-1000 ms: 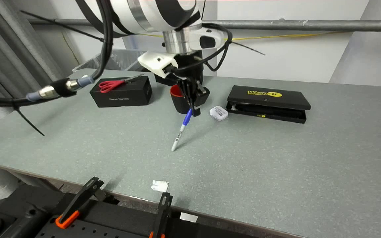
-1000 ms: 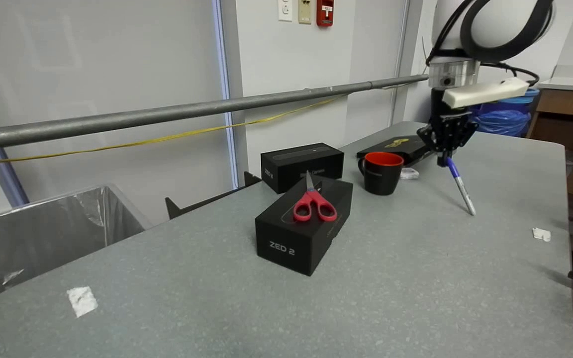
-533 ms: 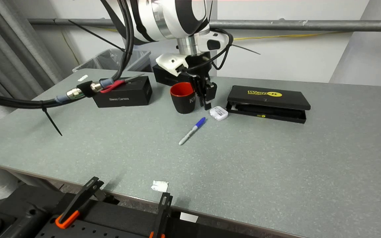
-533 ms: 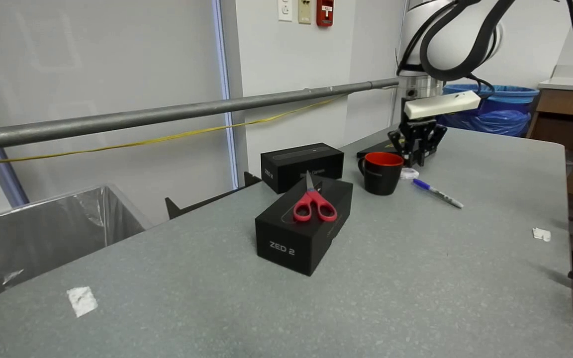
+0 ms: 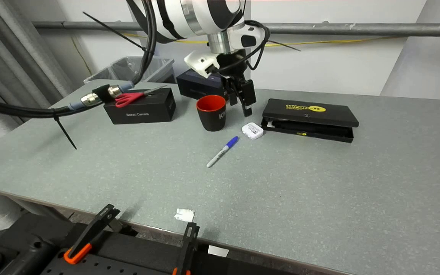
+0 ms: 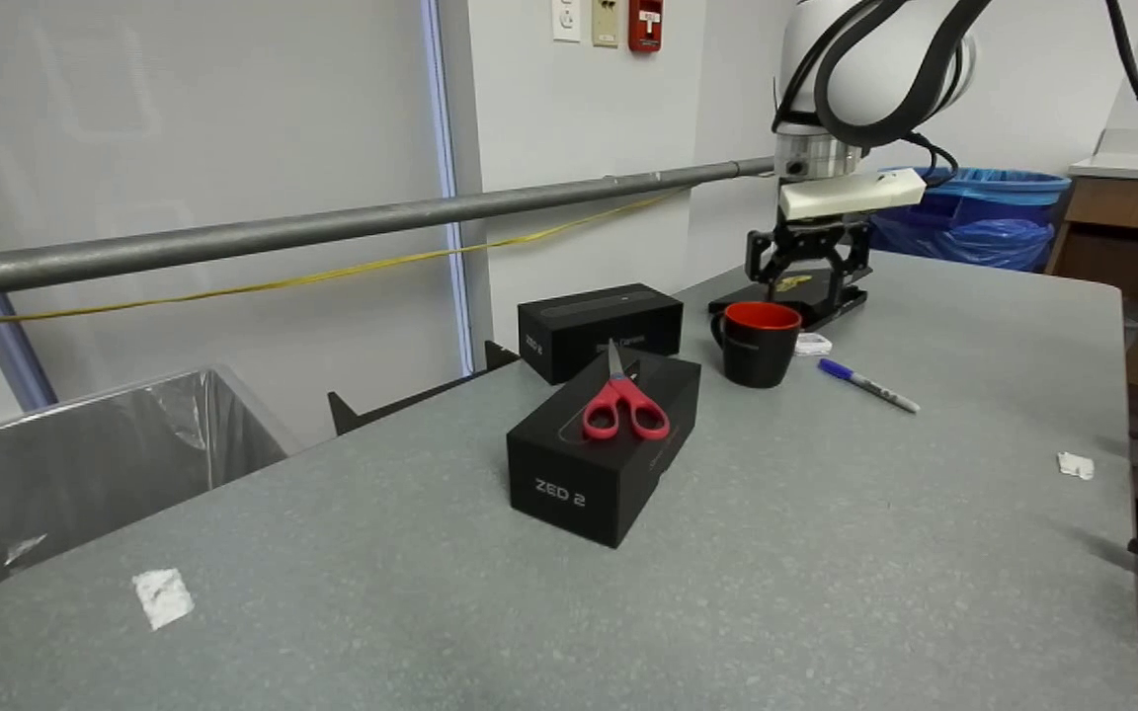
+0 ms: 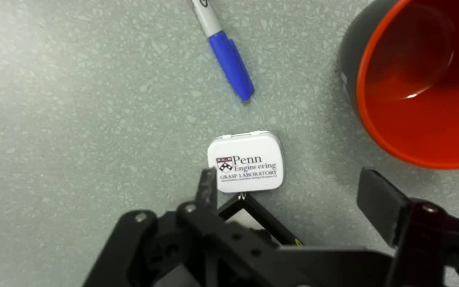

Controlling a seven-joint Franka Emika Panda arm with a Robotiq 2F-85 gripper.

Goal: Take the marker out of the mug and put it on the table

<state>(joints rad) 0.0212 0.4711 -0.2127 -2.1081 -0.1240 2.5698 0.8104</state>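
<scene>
The blue-capped marker [image 5: 222,152] lies flat on the grey table [image 5: 300,198], in front of the mug and apart from it. In the wrist view its blue cap [image 7: 232,65] points toward a white tin. The dark mug [image 5: 209,119] stands upright; its red inside [image 7: 424,119] shows nothing in it. My gripper [image 7: 288,170] is open, its fingers wide apart and nothing between them. It hangs above the table behind the marker, beside the mug, as an exterior view [image 6: 868,385] of the marker also lets me see.
The white tin [image 7: 249,161] sits near the marker's cap. Beside it lies a black case [image 5: 309,120] with its lid ajar. Red scissors [image 6: 626,407] rest on a black box [image 6: 569,494], and another black box [image 6: 599,331] stands behind. White paper scraps [image 5: 185,215] lie on the table.
A second ago the marker leaned tip-down with its cap at my gripper's fingertips. It has dropped flat onto the table. My gripper has moved back, and its fingers have spread.
</scene>
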